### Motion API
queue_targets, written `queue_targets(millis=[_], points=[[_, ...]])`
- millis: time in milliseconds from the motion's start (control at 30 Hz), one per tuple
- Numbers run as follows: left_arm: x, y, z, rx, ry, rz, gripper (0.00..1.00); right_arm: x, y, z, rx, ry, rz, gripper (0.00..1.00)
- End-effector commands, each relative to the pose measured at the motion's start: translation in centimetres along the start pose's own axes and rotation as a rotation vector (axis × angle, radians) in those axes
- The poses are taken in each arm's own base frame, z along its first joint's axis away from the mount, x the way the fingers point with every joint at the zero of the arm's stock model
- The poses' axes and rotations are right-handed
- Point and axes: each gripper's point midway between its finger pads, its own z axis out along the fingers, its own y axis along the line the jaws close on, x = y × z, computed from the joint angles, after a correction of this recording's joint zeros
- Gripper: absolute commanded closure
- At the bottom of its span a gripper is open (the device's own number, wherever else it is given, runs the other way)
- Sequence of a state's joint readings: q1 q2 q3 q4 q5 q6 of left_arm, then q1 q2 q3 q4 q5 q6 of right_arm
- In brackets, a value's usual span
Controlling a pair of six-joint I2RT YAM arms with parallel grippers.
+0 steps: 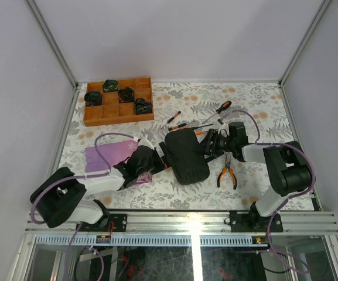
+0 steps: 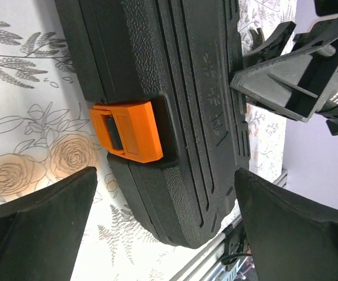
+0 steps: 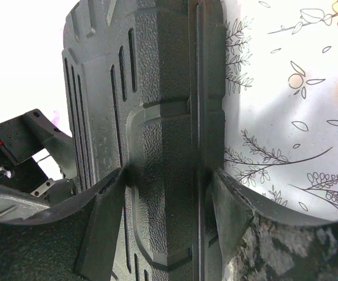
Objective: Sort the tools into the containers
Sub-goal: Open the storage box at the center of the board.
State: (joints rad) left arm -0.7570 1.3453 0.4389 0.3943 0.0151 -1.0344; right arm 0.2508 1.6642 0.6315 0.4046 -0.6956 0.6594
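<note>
The black tool case (image 1: 186,155) lies closed mid-table, its orange latch (image 2: 127,132) facing my left gripper. My left gripper (image 1: 157,157) is open at the case's left side; in the left wrist view (image 2: 166,225) its jaws stand wide on either side of the case's corner without touching it. My right gripper (image 1: 213,143) is shut on the case's right edge (image 3: 169,117), with its fingers (image 3: 107,216) pressed on both faces. Orange-handled pliers (image 1: 226,171) lie to the right of the case. Screwdrivers (image 1: 174,117) (image 1: 221,109) lie behind it. I cannot make out the hammer.
A brown wooden compartment tray (image 1: 96,115) with several dark rolls stands at the back left. A purple sheet (image 1: 105,154) lies under my left arm. Metal frame posts and walls border the table, and a rail (image 1: 186,221) runs along the near edge.
</note>
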Motion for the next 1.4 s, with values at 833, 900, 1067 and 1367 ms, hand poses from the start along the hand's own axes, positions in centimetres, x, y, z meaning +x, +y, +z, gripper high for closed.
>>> queue_targets(millis=[833, 900, 1067, 1367], points=[[-2.4, -1.3, 2.3, 0.252, -0.121, -0.176, 0.00, 3.8, -7.4, -1.2, 0.193, 0.052, 0.176, 0.45], [-2.5, -1.0, 2.6, 0.245, -0.124, -0.168, 0.00, 3.8, -7.3, -1.2, 0.191, 0.054, 0.174, 0.46], [-2.6, -1.1, 3.1, 0.245, -0.121, -0.158, 0.01, 3.7, -7.3, -1.2, 0.187, 0.052, 0.174, 0.46], [-2.7, -1.4, 4.0, 0.253, -0.112, -0.142, 0.18, 3.5, -6.9, -1.3, 0.175, 0.051, 0.166, 0.47]])
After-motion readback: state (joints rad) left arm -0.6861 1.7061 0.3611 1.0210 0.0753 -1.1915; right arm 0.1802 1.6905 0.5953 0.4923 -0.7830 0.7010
